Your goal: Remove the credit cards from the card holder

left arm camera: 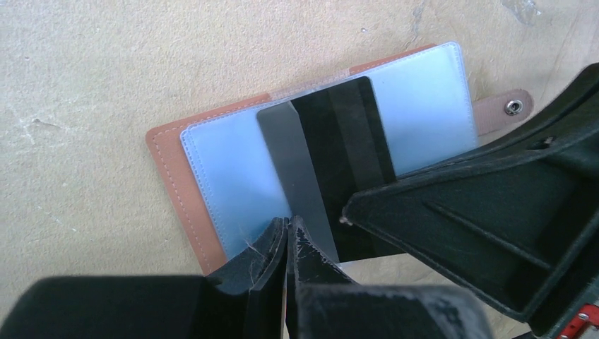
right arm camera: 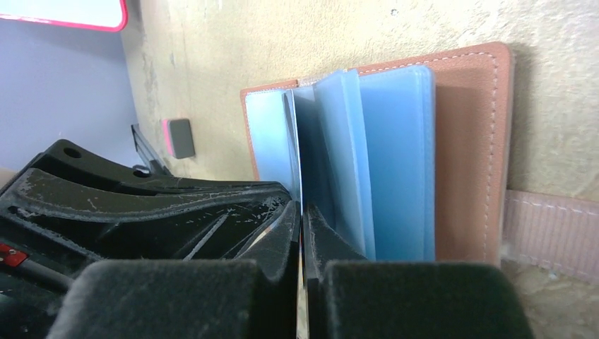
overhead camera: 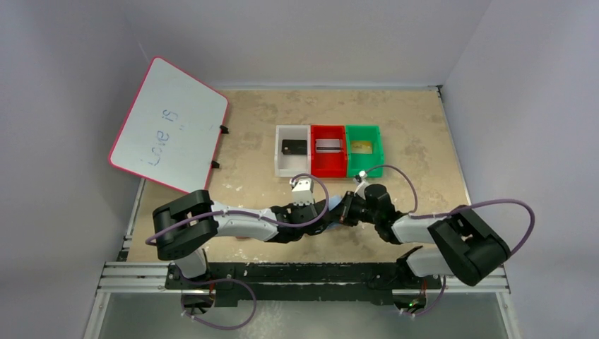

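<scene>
Steadying the open card holder [left arm camera: 176, 162] on the worktop [left arm camera: 85, 85] with my right pincer pinching its edge, I have the left pincer pressed together on one leaf [right arm camera: 293, 141], card or sleeve unclear.

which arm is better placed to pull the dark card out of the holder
left. the left jaws are shut at the lower edge of the dark card, ready to draw it out; the right jaws pinch a clear sleeve, seemingly steadying the card holder.

Whiteboard [overhead camera: 169, 123] left — white bin [overhead camera: 285, 164], red bin [overhead camera: 328, 168], green bin [overhead camera: 364, 168] abreast.
</scene>
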Motion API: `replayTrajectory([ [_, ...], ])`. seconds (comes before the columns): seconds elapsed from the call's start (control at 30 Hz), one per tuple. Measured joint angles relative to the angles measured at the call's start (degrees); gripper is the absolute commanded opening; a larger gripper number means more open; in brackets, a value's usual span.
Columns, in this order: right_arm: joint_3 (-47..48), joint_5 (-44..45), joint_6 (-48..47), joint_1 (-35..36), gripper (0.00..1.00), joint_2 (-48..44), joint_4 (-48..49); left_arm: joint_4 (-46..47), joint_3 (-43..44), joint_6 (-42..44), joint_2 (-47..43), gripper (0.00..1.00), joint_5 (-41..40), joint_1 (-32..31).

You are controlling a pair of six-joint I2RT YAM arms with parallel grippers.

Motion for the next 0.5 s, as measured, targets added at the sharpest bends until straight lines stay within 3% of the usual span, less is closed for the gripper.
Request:
replayTrajectory([
  [0.13,0.0,4.1,-0.1,0.2,0.00,-6.4,-6.1,-1.1,-0.3,-0.2,-0.7,0.12,-1.1,0.0],
  [0.27,0.0,9.9,-0.1,0.2,0.00,-16.1,-13.6,-4.8,-1.1,-1.0,-2.9,0.30,-3.1,0.0],
  [0.5,0.0,13.0,-0.2,0.2,0.00,-24.4,-19.6,-7.8,-1.1,-1.4,-5.9,0.40,-5.2,0.0],
])
